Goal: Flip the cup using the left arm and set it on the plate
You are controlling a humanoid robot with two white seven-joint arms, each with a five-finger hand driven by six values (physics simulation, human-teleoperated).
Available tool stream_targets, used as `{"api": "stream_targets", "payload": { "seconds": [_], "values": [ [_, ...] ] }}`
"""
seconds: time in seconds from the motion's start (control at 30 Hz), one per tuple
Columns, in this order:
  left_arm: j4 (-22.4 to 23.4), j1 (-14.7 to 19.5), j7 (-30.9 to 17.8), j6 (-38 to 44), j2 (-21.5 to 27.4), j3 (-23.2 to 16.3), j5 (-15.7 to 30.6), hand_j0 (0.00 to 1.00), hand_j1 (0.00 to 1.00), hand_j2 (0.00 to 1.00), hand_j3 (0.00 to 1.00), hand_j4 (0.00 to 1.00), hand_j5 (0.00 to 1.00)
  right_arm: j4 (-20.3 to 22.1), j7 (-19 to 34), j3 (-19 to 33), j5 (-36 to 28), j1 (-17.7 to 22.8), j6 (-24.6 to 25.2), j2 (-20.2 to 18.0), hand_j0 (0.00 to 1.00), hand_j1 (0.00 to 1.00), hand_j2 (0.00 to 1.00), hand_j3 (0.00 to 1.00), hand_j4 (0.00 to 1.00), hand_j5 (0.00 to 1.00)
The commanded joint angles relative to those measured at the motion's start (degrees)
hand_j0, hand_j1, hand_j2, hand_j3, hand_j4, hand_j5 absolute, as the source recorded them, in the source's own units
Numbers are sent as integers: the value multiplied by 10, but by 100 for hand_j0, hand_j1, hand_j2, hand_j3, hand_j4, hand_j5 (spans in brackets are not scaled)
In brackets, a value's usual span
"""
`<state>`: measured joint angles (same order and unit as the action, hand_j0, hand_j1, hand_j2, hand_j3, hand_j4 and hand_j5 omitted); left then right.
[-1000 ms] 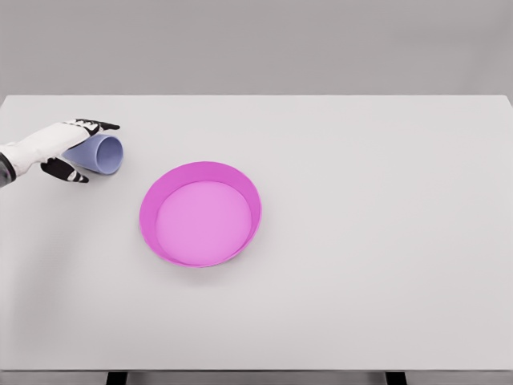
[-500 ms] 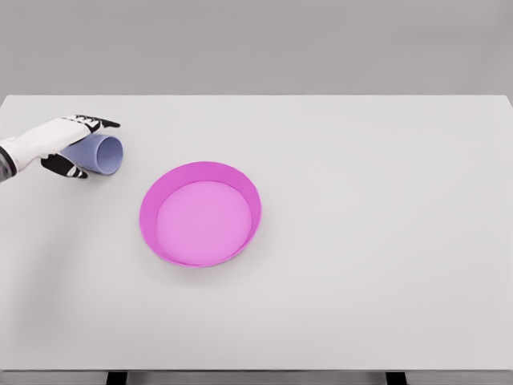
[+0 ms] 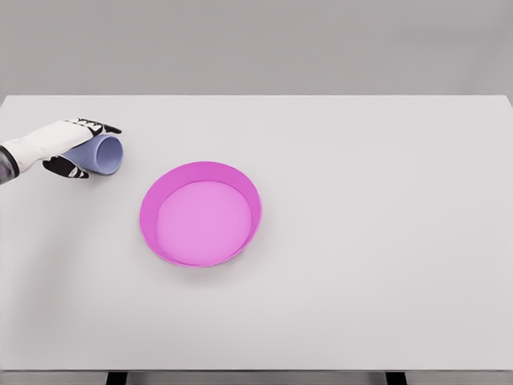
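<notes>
Head view: left hand (image 3: 60,144) wrapped around sideways lilac cup (image 3: 103,155), mouth facing empty magenta plate (image 3: 152,200) nearby on tabletop (image 3: 385,224); forearm cut off at frame edge.

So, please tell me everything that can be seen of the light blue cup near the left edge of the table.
The light blue, smooth, plastic-looking cup lies on its side on the white table, its round open mouth turned toward the right and slightly toward the camera, so the inside shows. It is plain, with no handle visible. The white left hand with black fingertips wraps it, fingers over the top and thumb below, hiding its closed end. It lies left of the pink round plate, apart from it.
</notes>
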<state>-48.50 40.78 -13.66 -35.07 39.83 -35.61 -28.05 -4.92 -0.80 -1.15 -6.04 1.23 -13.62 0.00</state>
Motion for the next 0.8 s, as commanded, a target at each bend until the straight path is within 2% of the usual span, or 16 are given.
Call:
{"api": "stream_targets", "payload": {
  "seconds": [0.0, 0.13, 0.53, 0.77],
  "values": [
    [0, 0, 0, 1, 0, 1, -6, 91, 91, 91, 91, 91, 91, 0, 1, 0, 0, 0, 0, 0, 100, 100, 100, 100, 100, 100],
    [0, 0, 0, 1, 0, 1, -8, 91, 91, 91, 91, 91, 91, 0, 0, 0, 0, 0, 0, 0, 100, 100, 100, 100, 100, 100],
    [-1, 0, 0, 1, 0, 1, -18, 75, 75, 75, 75, 75, 75, 0, 0, 0, 0, 0, 0, 0, 100, 100, 100, 100, 100, 100],
    [-4, 0, 1, 1, 0, 1, -17, 71, 71, 71, 71, 71, 71, 0, 0, 0, 0, 0, 0, 0, 100, 100, 100, 100, 100, 100]
  ]
}}
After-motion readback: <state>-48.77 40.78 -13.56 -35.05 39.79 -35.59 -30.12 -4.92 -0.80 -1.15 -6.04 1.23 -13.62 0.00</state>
